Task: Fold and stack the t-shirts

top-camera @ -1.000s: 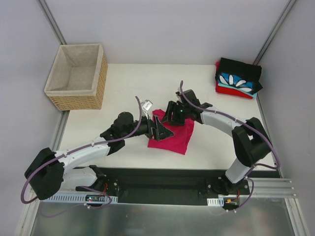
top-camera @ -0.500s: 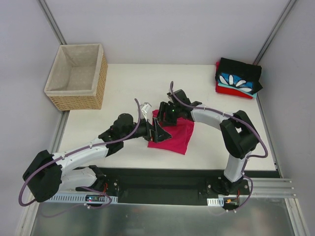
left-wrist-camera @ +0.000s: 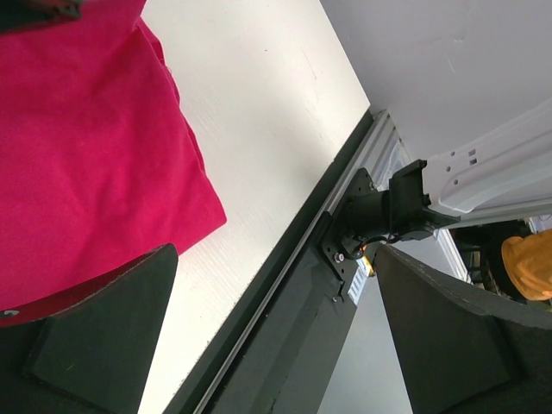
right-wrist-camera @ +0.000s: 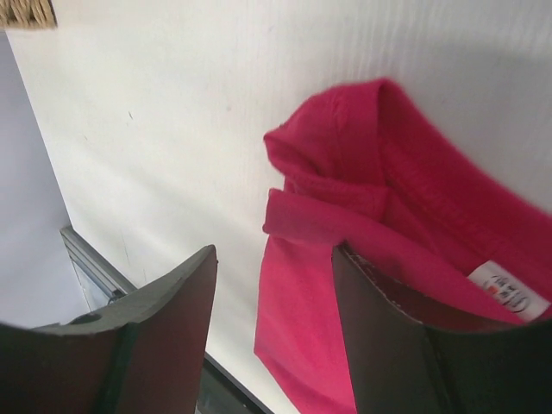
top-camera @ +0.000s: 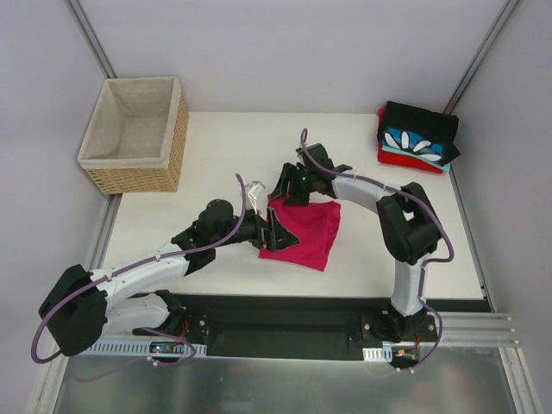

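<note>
The pink t-shirt (top-camera: 309, 231) lies in the middle of the desk (top-camera: 216, 155). The left gripper (top-camera: 276, 228), jaws wide apart, sits at its left edge; the right gripper (top-camera: 289, 190) (jaws parted too) is at its far-left corner, by the collar.

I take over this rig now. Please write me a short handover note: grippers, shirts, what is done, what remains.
Left gripper: open, empty, at the pink shirt's left edge.
Right gripper: open, empty, at its far corner by the collar.
Done: black, blue-print and red shirts folded in the stack, far right corner.
Left: finish folding the pink shirt, then put it on the stack.
</note>
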Controlling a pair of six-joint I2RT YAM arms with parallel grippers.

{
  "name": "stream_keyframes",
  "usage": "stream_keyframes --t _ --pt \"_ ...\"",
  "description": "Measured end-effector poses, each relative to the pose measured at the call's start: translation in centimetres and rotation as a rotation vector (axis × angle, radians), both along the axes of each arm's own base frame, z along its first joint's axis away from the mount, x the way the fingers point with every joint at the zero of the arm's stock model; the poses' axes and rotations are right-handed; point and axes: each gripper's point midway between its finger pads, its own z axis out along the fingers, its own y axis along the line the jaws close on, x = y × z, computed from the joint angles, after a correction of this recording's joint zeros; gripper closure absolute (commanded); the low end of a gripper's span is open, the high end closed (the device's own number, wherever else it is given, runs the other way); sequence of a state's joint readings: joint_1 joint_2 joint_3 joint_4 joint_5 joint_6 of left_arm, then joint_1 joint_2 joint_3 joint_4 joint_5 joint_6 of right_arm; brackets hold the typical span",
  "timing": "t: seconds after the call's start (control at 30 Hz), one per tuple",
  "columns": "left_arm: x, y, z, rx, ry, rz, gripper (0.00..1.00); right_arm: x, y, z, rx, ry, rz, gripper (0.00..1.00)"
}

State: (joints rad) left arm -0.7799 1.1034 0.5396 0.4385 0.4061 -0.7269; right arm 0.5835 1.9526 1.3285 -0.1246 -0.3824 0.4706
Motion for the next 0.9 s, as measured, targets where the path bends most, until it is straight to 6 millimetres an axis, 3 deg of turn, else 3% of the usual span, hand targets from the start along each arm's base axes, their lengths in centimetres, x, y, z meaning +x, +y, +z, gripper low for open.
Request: stream_keyframes --t 0.2,0.33,0.4,0.47,0.57,0.7,0.77,0.83,0.9 --pt "0.0 0.0 -0.5 0.012 0.005 -0.002 0.01 2.6 -1.9 0.5 0.002 -0.025 -0.049 0.42" --pt "0.1 -0.1 -1.1 0.026 0.018 -0.002 0.01 3.7 -3.6 -0.2 -0.038 -0.047 -0.072 0.43" --pt "0.2 -0.1 -1.5 0.035 0.027 -0.001 0.01 3.7 -4.4 -0.5 -0.064 -0.07 -0.078 0.42" --pt "0.4 -0.1 -1.7 0.044 0.024 0.009 0.01 2.5 -5.6 -0.5 -0.109 -0.09 -0.081 0.41" --pt "0.9 0.0 -2.0 0.07 0.018 0.024 0.01 0.4 -7.0 2.2 -0.147 -0.152 -0.074 0.41" --pt "2.8 -0.5 -1.4 0.093 -0.005 0.046 0.01 -0.9 -7.6 9.6 -0.085 -0.324 -0.075 0.41" --pt "4.0 -0.8 -1.3 0.101 -0.015 0.059 0.01 -2.0 -8.3 12.1 -0.054 -0.388 -0.088 0.41" --pt "5.1 -0.7 -2.0 0.114 -0.012 0.077 0.01 -3.0 -9.1 12.2 -0.055 -0.405 -0.099 0.41" --pt "6.4 -0.3 -3.3 0.13 0.006 0.102 0.01 -3.8 -9.9 10.6 -0.084 -0.379 -0.104 0.42"
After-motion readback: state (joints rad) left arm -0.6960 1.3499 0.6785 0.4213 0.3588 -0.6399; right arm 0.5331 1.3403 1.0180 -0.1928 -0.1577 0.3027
